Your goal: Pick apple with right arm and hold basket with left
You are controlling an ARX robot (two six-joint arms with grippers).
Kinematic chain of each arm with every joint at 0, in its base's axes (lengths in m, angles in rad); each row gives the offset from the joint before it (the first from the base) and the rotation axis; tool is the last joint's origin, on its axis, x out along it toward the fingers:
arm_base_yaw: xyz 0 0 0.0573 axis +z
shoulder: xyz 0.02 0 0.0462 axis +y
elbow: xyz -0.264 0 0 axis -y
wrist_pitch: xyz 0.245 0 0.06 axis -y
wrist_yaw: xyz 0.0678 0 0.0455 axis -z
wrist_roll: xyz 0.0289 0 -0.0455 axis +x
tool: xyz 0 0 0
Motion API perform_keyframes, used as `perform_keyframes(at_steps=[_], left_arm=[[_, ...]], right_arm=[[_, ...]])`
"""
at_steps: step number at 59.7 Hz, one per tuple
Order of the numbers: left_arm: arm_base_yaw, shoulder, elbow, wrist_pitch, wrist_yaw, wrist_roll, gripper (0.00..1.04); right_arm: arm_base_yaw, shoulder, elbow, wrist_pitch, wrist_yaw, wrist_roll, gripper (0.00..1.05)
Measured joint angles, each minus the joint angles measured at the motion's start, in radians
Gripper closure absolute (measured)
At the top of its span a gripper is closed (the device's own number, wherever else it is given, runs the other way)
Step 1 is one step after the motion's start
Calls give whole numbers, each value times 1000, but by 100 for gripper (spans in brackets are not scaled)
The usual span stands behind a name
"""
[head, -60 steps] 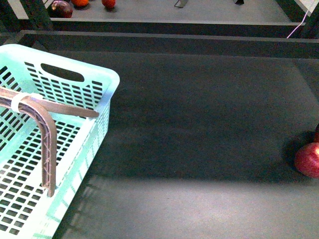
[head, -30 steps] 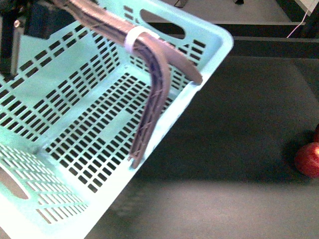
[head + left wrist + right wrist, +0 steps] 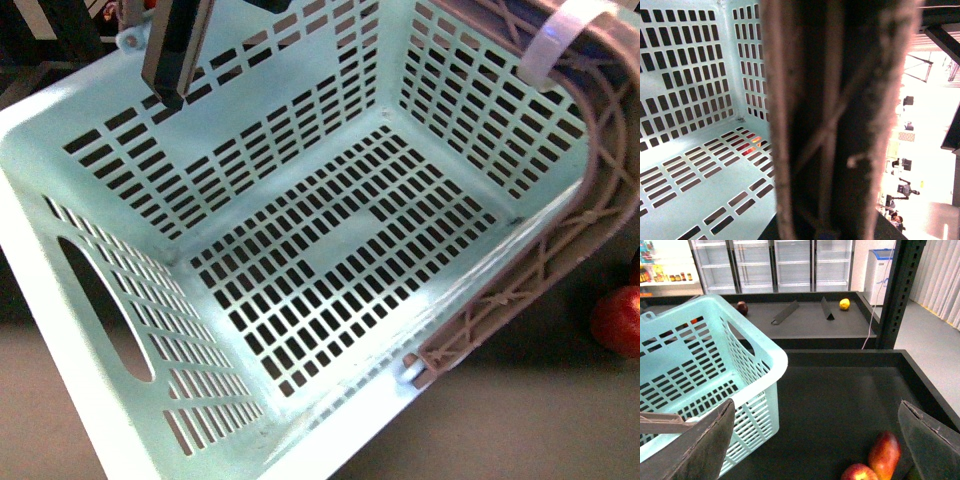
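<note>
The table top [image 3: 840, 405] is dark and flat, with a low raised edge at the back and along the right side. Behind it is a second dark shelf [image 3: 805, 325] with a yellow fruit [image 3: 844, 303], a dark fruit [image 3: 742, 306] and two small slanted dividers on it. Farther back stand tall fridges with glass doors [image 3: 775, 265]. A black post [image 3: 900, 290] goes up at the back right corner.

The basket [image 3: 330, 250] is tipped, so its open top faces the front camera and fills most of that view. Its handle [image 3: 585, 190] curves up the right side, with a white band [image 3: 562, 35] near the top. The left gripper [image 3: 172, 65] shows as one black finger over the basket's far wall. In the left wrist view the handle sits right up against the camera. It looks like the gripper is clamped on the handle, but the jaws are hidden.

The apple [image 3: 618, 320] lies on the table at the far right, near the raised edge. A longer red and yellow fruit [image 3: 885, 451] touches it.

The right gripper [image 3: 817, 450] hangs above the table with its fingers spread wide — nothing is between them. Between the basket and the apple there is a wide bare strip of table.
</note>
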Motion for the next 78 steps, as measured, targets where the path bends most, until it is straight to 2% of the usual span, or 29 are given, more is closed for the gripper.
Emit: perform_keyframes(at_steps=[9,13,16,20,24,34,45,56,65,78], left_arm=[[3,0,0,0,-21,5,99],[5,0,0,0,-26,7,99],[8,0,0,0,-27,8,99],[7,0,0,0,-27,10,99],[6,0,0,0,-19,11,99],[6,0,0,0,-14,10,99],[6,0,0,0,-18,10,99],[6,0,0,0,-17,10,99],[6,0,0,0,-14,10,99],[6,0,0,0,-17,10,99]], right_arm=[[1,3,1,-3,6,3,9],[35,90,63,-162,130,59,9],[40,262,147,-323,240,135,9],[17,433,185,-346,273,183,9],[-16,586,193,-283,283,192,9],[-113,1108,229,117,237,160,9],[-165,1612,327,440,208,135,9],[-172,1930,423,565,182,149,9],[-151,2102,507,596,175,163,9],[-135,2200,618,591,172,170,9]])
